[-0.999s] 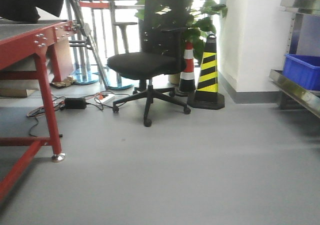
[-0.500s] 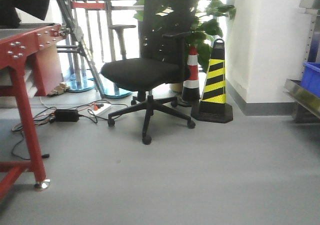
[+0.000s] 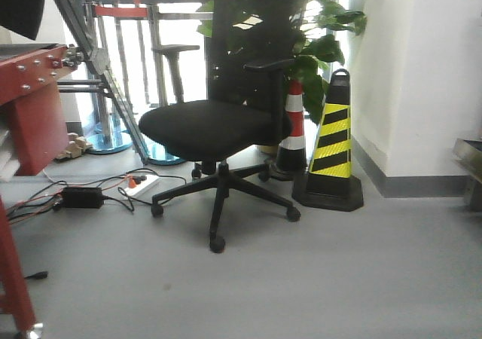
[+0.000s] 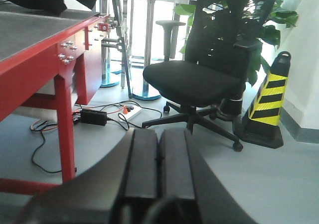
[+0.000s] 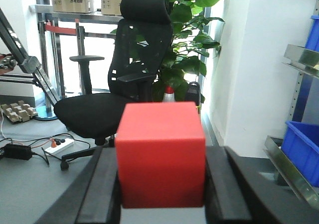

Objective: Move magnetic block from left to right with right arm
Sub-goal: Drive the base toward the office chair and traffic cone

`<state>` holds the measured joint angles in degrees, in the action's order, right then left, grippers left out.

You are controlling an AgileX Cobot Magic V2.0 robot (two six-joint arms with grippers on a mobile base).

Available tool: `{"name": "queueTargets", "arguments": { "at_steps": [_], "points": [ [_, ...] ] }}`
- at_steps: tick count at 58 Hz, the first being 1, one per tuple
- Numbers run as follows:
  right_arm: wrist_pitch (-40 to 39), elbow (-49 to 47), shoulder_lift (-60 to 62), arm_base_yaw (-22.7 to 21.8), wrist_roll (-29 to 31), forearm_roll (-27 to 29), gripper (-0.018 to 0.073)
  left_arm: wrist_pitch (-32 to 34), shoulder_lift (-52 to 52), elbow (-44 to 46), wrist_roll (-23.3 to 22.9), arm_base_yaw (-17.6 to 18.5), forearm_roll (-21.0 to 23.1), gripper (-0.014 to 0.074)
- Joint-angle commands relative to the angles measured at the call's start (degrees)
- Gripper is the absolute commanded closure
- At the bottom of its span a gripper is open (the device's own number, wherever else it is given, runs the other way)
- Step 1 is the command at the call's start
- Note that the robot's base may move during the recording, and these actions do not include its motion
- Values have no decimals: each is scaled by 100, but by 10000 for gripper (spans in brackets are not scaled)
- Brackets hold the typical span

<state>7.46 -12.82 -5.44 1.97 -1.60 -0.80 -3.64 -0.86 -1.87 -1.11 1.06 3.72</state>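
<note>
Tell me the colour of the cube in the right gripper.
Bright red; the magnetic block shows best in the right wrist view.

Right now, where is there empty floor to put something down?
The wide grey floor in front of the office chair is bare, from the red table leg across to the wall. It is crowded around the power strip and by the striped cone.

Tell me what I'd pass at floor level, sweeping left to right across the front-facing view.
Red workbench → black power brick → white power strip → black office chair → red-and-white cone → yellow-and-black cone → white wall.
</note>
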Motion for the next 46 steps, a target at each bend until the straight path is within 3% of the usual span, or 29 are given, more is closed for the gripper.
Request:
{"name": "queueTargets", "arguments": {
  "at_steps": [1,46],
  "points": [
    [-514,-179,-62,-30,30,-59,282,484,-62,-48,-10,21,29,713],
    [-514,-179,-62,-30,30,-59,282,484,-62,-48,-10,21,29,713]
  ]
}}
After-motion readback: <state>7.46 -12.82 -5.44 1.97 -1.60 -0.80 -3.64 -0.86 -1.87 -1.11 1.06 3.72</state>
